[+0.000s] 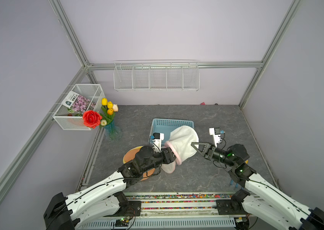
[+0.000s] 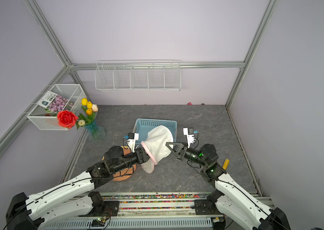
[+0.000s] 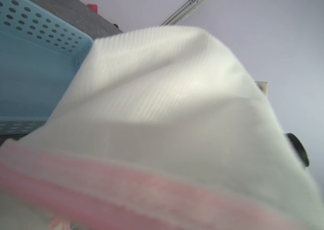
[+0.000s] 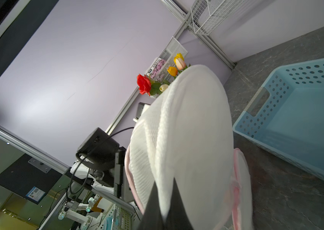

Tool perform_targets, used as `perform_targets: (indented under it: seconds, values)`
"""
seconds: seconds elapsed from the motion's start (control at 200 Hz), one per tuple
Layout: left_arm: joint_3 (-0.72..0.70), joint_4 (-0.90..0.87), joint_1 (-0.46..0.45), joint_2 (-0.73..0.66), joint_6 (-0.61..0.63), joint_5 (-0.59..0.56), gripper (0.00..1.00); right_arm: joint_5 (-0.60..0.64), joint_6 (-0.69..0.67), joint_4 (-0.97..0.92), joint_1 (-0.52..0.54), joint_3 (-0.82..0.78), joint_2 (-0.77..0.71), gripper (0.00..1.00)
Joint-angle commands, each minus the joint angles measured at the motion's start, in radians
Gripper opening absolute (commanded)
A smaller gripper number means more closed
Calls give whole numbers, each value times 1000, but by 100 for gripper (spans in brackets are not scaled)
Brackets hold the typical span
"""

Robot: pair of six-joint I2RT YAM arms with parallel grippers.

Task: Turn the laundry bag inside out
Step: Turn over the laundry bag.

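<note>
Grey counter (image 1: 212, 119). Bag (image 1: 184, 139) aloft mid-counter, basket (image 1: 173, 121) at its 12. Left fingers are hidden inside the pink mouth (image 1: 175, 155), so I can't tell their spread. Right fingers (image 1: 193, 144) pinch the closed end at 3. Mid-turn, I judge. Next: left grips that end from within, right releases, left draws it out.

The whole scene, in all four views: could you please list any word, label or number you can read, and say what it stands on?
Flower packet in the white mesh basket: printed characters, too small to read.
Blue sticker on the black panel, right wrist view: blurred, unreadable.
No other text shows, so nothing can be quoted.
</note>
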Motion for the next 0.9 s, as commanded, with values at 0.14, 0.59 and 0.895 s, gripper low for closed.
perform_targets:
  seconds: [0.14, 0.59, 0.895]
  values:
    - [-61, 75, 11, -46, -16, -32, 57, 1, 105, 216, -4, -49, 27, 0]
    - [-110, 177, 61, -68, -21, -3, 62, 33, 309, 570, -3, -105, 123, 0]
    - [-111, 233, 88, -61, -30, 25, 65, 52, 308, 546, 38, -85, 83, 0]
